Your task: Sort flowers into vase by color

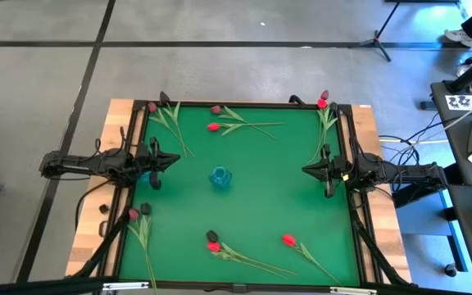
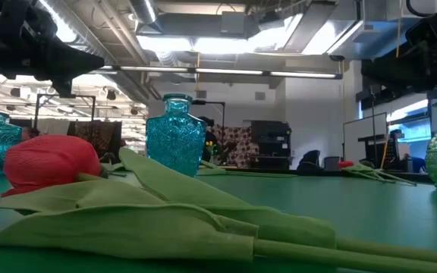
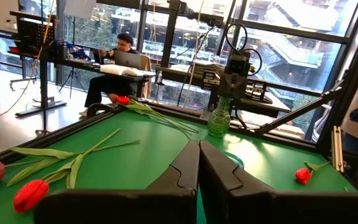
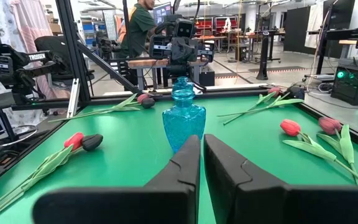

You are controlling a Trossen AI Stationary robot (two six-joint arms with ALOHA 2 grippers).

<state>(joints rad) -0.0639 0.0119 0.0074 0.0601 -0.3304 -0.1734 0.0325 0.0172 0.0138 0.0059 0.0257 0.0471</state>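
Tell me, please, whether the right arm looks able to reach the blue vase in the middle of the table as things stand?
Probably yes. The right gripper, shut and empty, points straight at the blue vase across bare green mat; no flower lies between them.

Left gripper and right gripper face each other, both closed and empty.

I see the green table carrying a blue vase at centre, with tulips lying from 10 to 2 and 5 to 8 o'clock.
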